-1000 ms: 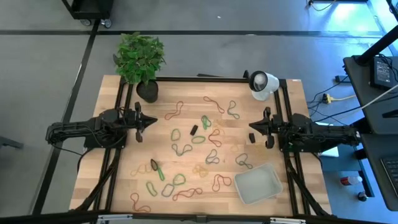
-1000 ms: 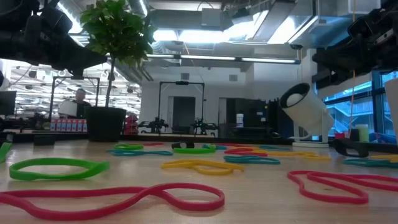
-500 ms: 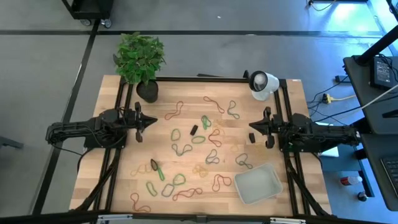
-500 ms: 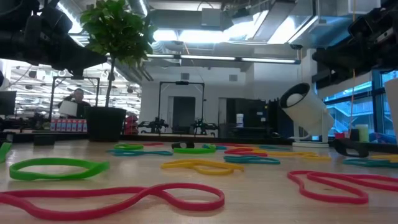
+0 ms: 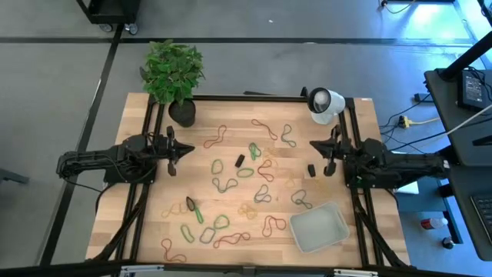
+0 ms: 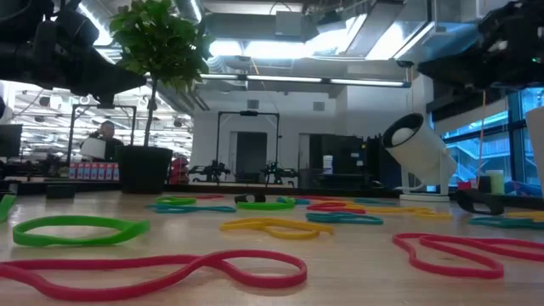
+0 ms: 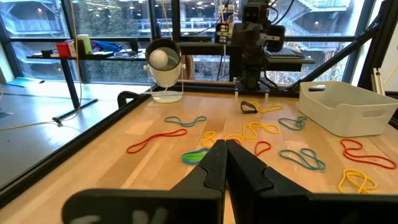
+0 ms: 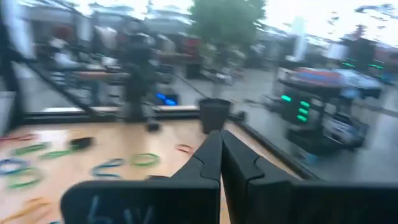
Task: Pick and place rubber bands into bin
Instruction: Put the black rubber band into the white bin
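Rubber bands (image 5: 244,181) scattered across wooden table (image 5: 154,223); bin (image 5: 317,228) near right front corner; potted plant (image 5: 174,75) and white round device (image 5: 325,104) at far edge.

Both arms reach in from the table's sides, stretched about level and pointing at each other across the middle. Left arm comes in from the left edge; its gripper (image 5: 187,150) hangs above the table w/ jaws pressed fully together, nothing between them. In the left wrist view its two dark fingers (image 7: 208,169) meet along one seam. Right arm comes in from the right edge, wrist rolled a bit; its gripper (image 5: 314,144) is also raised off the table, jaws closed tight & empty. Right wrist view shows the fingers (image 8: 210,163) touching tip to tip. The two grippers are well apart.
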Controlling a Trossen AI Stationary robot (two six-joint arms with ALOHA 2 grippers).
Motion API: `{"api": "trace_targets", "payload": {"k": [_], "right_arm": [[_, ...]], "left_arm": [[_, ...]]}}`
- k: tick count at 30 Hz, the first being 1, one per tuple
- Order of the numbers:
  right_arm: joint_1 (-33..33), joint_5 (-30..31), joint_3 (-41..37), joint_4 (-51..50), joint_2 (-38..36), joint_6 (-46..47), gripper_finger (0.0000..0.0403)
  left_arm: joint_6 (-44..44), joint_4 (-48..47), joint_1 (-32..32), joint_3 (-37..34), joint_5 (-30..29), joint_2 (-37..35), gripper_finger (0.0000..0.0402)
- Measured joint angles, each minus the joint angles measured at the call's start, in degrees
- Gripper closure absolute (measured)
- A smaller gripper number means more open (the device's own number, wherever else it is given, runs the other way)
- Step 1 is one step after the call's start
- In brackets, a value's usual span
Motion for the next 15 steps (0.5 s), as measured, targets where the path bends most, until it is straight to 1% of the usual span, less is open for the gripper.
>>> {"api": "trace_targets", "payload": {"k": [3, 5, 8, 11, 15], "right_arm": [[0.0, 5.2, 3.2, 0.0, 6.7, 0.2, 0.04], [0.0, 8.1, 5.7, -0.1, 12.1, 1.9, 0.04], [0.0, 12.7, 10.5, -3.9, 20.1, 5.5, 0.04], [-0.2, 16.0, 16.4, -11.4, 27.7, 9.6, 0.0399], [-1.7, 16.9, 25.6, -25.6, 36.1, 19.4, 0.0399]], "left_arm": [[0.0, 0.0, 0.0, 0.0, 0.0, 0.0, 0.0398], [0.0, 0.0, 0.0, 0.0, 0.0, 0.0, 0.0398], [0.0, 0.0, 0.0, 0.0, 0.0, 0.0, 0.0398], [0.0, 0.0, 0.0, 0.0, 0.0, 0.0, 0.0398], [0.0, 0.0, 0.0, 0.0, 0.0, 0.0, 0.0398]]}}
